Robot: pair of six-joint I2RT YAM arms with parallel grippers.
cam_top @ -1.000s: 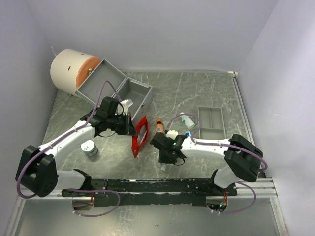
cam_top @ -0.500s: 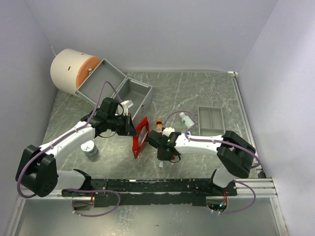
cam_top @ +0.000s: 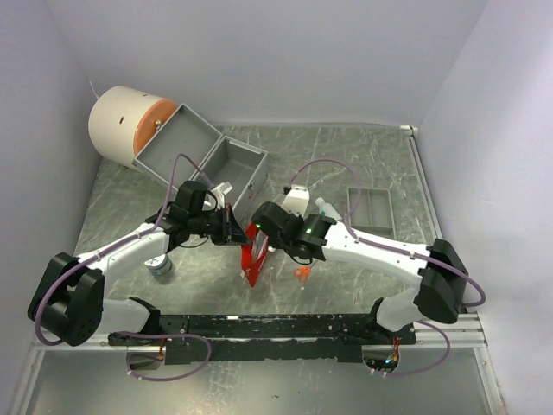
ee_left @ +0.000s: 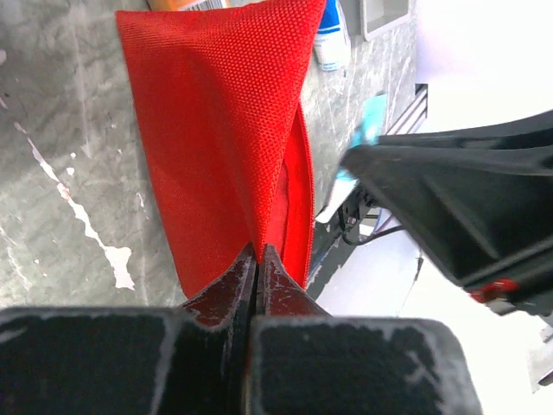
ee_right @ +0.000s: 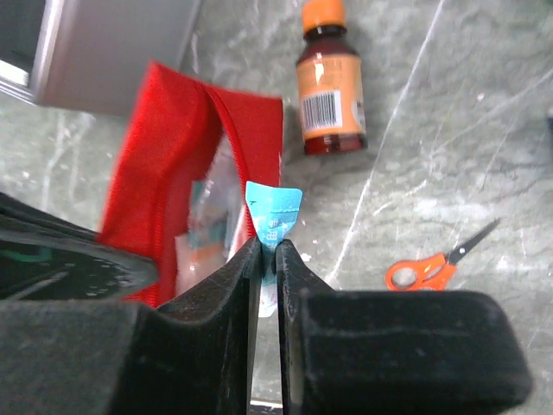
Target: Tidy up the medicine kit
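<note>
The red pouch sits on the green marbled bench near the middle, between the two arms, and everything else is easiest placed from it. The left fingers are clamped tight on a fold of its fabric at one edge, pulling the mouth open. From the right wrist camera, a few packets show inside the gap.

Coming in from the pouch's other side, the right fingers are pinched on a pale blue sachet. It is held upright right at the rim of the open mouth. Whether it touches the fabric, I cannot tell.

Behind the pouch and a little to the left lies the grey metal case, open, its two halves side by side. A white drum with an orange face stands beyond it in the far left corner.

Just beside the pouch on the right stands a brown bottle with an orange cap, upright. Small orange scissors lie nearer the arms' bases. Farther right is a white bottle, then a shallow grey tray. A round tin sits well to the pouch's left.
</note>
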